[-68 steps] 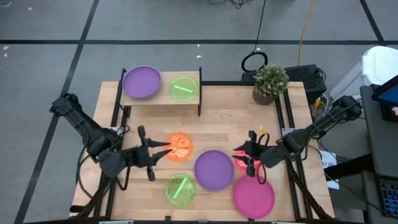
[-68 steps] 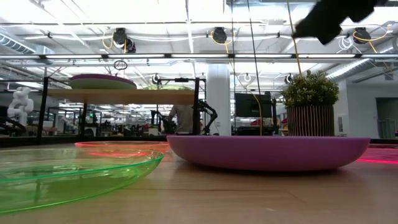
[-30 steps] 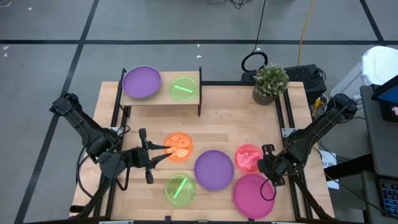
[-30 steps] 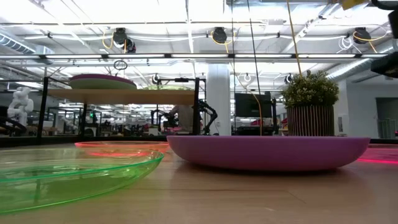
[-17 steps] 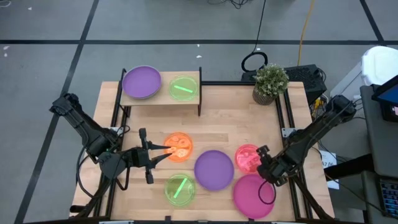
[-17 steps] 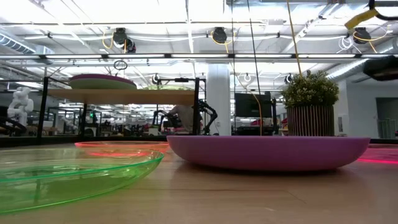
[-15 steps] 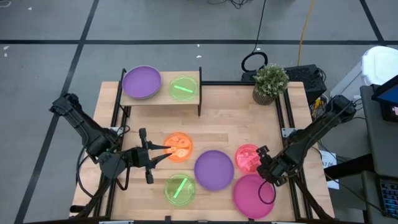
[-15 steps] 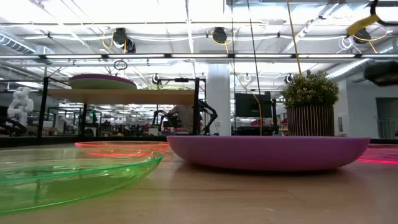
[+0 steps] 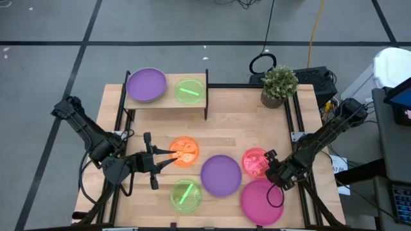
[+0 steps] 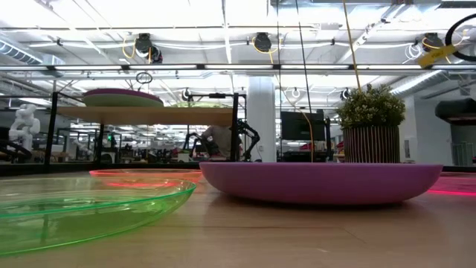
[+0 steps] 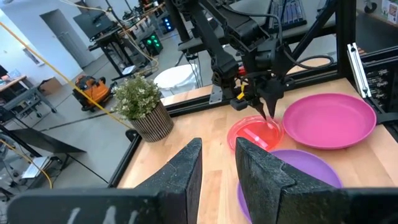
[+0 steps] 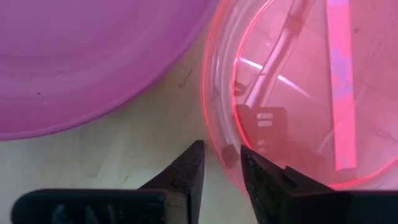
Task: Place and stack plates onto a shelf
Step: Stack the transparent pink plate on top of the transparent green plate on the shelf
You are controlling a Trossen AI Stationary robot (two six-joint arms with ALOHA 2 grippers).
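1. Motion is belonging to the right gripper (image 9: 270, 168): over the last couple of seconds it is swinging out from above the red-pink plate (image 9: 255, 162) to that plate's outer edge and dropping low, and in the last half second it is barely shifting at all.

2. Its fingers are narrowing compared with a second ago. In the right wrist view the two dark fingertips (image 12: 191, 167) are standing a small gap apart over the red-pink plate's rim (image 12: 219, 155), one just outside on the bare wood, the other over the plate's inside. I cannot tell whether they are already pinching the rim or only closing toward it.

3. The red-pink plate is lying flat on the table (image 9: 237, 125), just beside the purple plate (image 9: 221, 174) and the magenta plate (image 9: 262, 201); it is not lifting yet.

4. The left gripper (image 9: 173, 154) is holding the same spot as before, at the edge of the orange plate (image 9: 184, 152). Its fingers (image 11: 186, 168) are showing a narrow gap in its own wrist view, with nothing visibly between them there.

5. The shelf (image 9: 168, 101) is carrying the same two as earlier: a purple plate (image 9: 146, 85) and a green plate (image 9: 189, 90). Another green plate (image 9: 185, 195) is waiting near the table's front edge.

6. My reading: the right arm is setting up a rim grasp, so the red-pink plate looks to be the next candidate for the shelf, while five plates are still waiting on the table.
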